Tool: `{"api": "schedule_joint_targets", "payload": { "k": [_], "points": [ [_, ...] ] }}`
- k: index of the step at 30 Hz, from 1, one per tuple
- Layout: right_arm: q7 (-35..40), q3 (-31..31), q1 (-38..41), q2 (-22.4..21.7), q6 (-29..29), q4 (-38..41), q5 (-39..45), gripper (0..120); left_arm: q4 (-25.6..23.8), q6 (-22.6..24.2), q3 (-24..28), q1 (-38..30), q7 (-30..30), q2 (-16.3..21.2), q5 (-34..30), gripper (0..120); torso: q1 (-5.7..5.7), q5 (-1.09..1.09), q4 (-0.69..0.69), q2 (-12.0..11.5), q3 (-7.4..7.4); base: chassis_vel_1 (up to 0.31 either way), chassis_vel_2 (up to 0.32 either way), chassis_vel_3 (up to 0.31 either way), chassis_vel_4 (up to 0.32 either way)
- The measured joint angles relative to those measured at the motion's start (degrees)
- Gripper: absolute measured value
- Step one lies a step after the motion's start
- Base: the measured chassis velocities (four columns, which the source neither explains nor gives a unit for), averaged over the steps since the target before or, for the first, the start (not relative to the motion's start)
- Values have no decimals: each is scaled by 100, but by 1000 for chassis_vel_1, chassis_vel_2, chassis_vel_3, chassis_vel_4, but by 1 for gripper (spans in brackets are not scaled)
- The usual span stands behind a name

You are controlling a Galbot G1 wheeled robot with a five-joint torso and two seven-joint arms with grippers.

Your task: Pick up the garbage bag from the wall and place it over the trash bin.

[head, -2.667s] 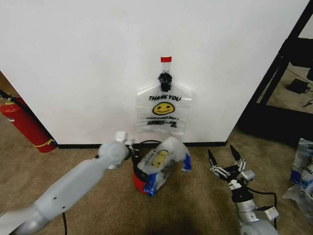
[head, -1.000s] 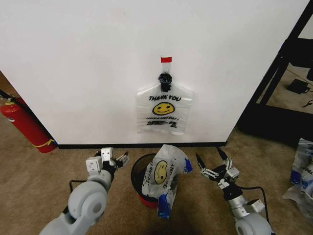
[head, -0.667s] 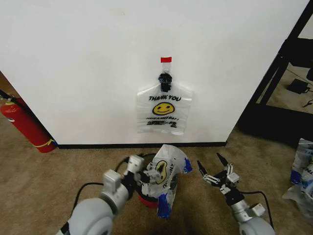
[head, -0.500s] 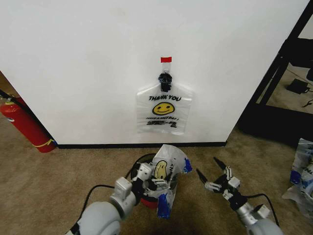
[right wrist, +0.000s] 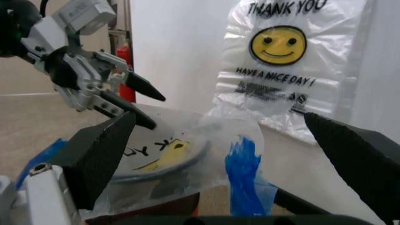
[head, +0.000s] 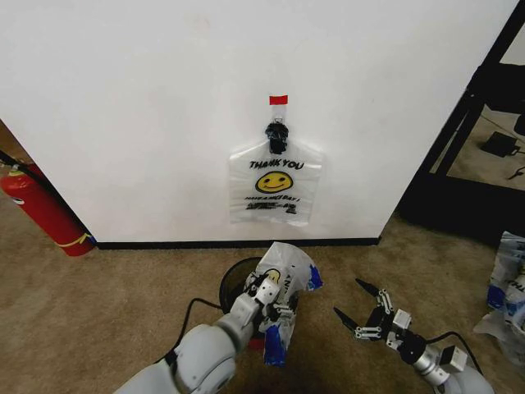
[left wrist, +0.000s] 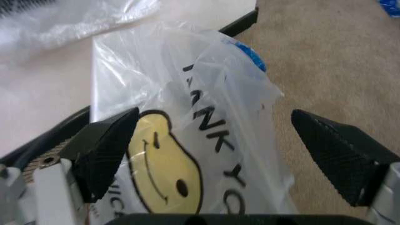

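Garbage bag (head: 283, 283) reading "THANK YOU" is draped over your trash bin (head: 233, 287) on the carpet by the wall's foot, left gripper (head: 277, 302) spread open around it. Your right gripper (head: 351, 305) hangs open nearby; a second bag (head: 275, 190), "HAVE A NICE DAY!", hangs on the wall above, a fire extinguisher (head: 41, 209) far left.

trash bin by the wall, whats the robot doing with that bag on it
The robot is working a garbage bag onto the small black trash bin on the carpet below the wall. The bag sits crumpled over one side of the rim, not spread over the opening. The left gripper is right at the bag, fingers open on either side of it. The right gripper hovers open beside the bin, apart from the bag. Another smiley bag hangs on the wall above.
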Motion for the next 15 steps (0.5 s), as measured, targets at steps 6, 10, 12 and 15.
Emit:
{"api": "schedule_joint_targets", "payload": {
  "k": [6, 10, 12, 15],
  "points": [
    [208, -75, 27, 122, 53, -53, -243, 100, 240, 59, 150, -196, -221, -121, -66, 77, 0, 0, 1, 0, 0, 0, 0, 0, 0],
    [487, -296, 18, 143, -104, -18, -307, 100, 251, 62, 42, -270, -267, -98, -171, 61, 0, 0, 2, 0, 0, 0, 0, 0, 0],
    [687, -480, -41, 126, -383, 130, -299, 100, 270, 62, -13, -318, -289, -88, -278, 51, 0, 0, 1, 0, 0, 0, 0, 0, 0],
    [771, -569, 6, 138, -525, 111, -383, 100, 334, 62, -26, -367, -297, -90, -387, 43, 0, -1, 1, 0, 0, 0, 0, 0, 0]
  ]
}}
